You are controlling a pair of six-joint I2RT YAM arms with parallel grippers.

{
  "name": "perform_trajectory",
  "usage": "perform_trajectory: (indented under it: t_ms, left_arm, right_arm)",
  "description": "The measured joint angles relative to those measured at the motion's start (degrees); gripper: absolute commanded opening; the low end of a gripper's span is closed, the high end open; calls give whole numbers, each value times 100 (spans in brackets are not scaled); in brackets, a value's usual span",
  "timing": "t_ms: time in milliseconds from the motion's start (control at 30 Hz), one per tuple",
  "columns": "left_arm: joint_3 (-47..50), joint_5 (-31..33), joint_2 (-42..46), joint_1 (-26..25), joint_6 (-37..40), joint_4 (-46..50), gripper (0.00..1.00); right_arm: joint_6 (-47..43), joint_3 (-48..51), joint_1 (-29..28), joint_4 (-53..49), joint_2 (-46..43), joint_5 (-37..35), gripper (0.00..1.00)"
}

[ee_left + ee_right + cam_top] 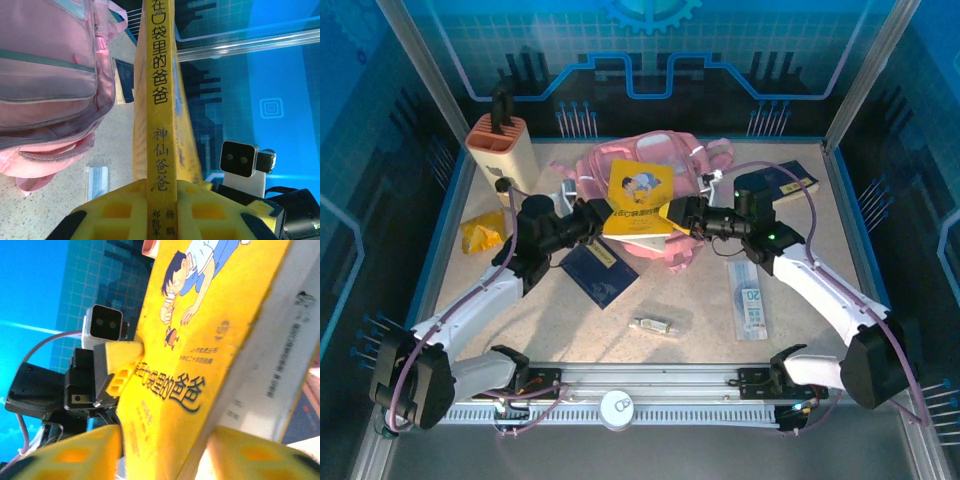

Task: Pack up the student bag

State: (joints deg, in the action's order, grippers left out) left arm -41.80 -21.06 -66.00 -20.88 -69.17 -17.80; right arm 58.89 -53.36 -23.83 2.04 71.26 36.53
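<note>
My left gripper (603,222) clamps the yellow book (638,190) over the student bag (588,165); the right gripper (672,215) straddles it (gripping or loose, I cannot tell).

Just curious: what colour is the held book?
The book is bright yellow; right wrist view shows it best.

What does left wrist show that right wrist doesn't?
Left wrist: the yellow book seen spine-on, clamped in the left gripper. The student bag is beside it, a clear packet lies on the table, and the right arm's camera is visible.
Right wrist: the cartoon front cover with the left gripper's finger pressed on it, the left arm's camera, and the right gripper flanking the book's lower edge.
Both: the same yellow book, with the opposite arm behind it.
</note>
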Motion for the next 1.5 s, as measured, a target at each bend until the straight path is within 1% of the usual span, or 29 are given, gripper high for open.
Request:
perform_trajectory:
  t_ms: [33,100,167,333,500,567,633,733,833,933,1000,1167,1233,1300,1367,1433,1500]
  left_arm:
    - [0,20,0,-22,-7,-52,0]
    - [-4,55,0,-63,-24,-170,0]
    - [-7,144,-9,-127,-96,-280,0]
    - [-125,350,-273,-365,-153,-704,0]
    - [-264,485,-579,-555,-166,-1104,0]
    - [-313,494,-658,-581,-144,-1126,0]
    - [-317,544,-680,-586,-120,-1102,0]
    - [-317,658,-682,-586,-50,-1029,0]
    - [-315,743,-682,-586,66,-896,0]
    - [-315,811,-680,-588,186,-750,0]
    - [-315,844,-680,-605,271,-654,0]
    - [-315,990,-671,-717,522,-407,0]
    - [-315,1064,-669,-772,625,-326,7]
    - [-315,1093,-667,-815,728,-269,25]
    - [-317,1073,-636,-844,946,-125,36]
    - [-350,1078,-562,-861,1320,186,44]
    - [-485,1130,-501,-866,1812,623,49]
  right_arm:
    - [-39,26,31,-83,-39,9,84]
    - [-111,42,103,-208,-57,57,92]
    - [-142,48,168,-310,-48,109,99]
    - [-188,52,205,-468,24,170,100]
    - [22,70,203,-236,214,374,100]
    - [164,140,203,22,219,455,98]
    - [269,168,205,181,210,505,94]
    - [374,181,245,282,168,516,83]
    - [455,210,315,365,94,531,69]
    - [391,214,339,339,72,516,52]
    - [216,214,339,188,70,452,40]
    - [-116,208,337,-203,46,299,17]
    - [-208,201,339,-343,24,286,10]
    - [-317,192,339,-494,-26,251,4]
    - [-461,184,369,-660,-96,199,1]
    - [-658,149,457,-920,-197,111,1]
    - [-898,96,623,-1268,-341,-39,0]
